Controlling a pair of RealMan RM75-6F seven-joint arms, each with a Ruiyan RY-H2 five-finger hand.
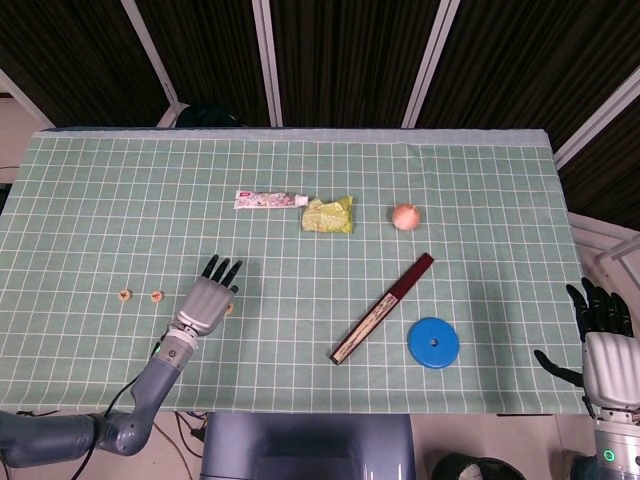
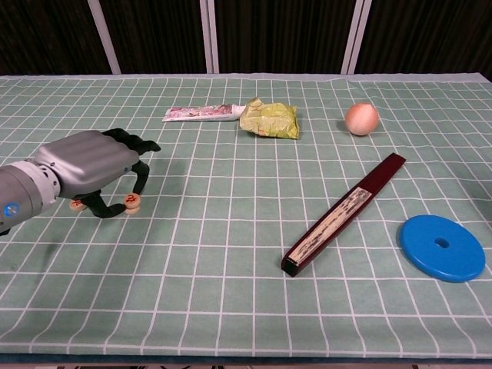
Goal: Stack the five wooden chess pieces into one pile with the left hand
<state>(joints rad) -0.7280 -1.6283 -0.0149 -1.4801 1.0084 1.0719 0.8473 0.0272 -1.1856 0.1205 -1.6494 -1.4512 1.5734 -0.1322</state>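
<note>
Small round wooden chess pieces lie on the green checked cloth at the left. Two of them [image 1: 124, 295] [image 1: 157, 295] sit side by side, left of my left hand [image 1: 207, 298]. The hand arches over another piece [image 2: 132, 201], which carries a red mark and sits pinched between thumb and a fingertip, on top of another piece. One more piece [image 2: 75, 204] peeks out behind the left hand [image 2: 88, 161]. Any further pieces are hidden. My right hand [image 1: 605, 340] hangs off the table's right edge with its fingers apart, holding nothing.
At the back middle lie a toothpaste tube [image 1: 270, 200], a crumpled yellow-green packet [image 1: 328, 215] and a peach-coloured ball [image 1: 405, 216]. A dark red folded fan [image 1: 383, 307] lies diagonally at centre right, with a blue disc [image 1: 433, 342] beside it.
</note>
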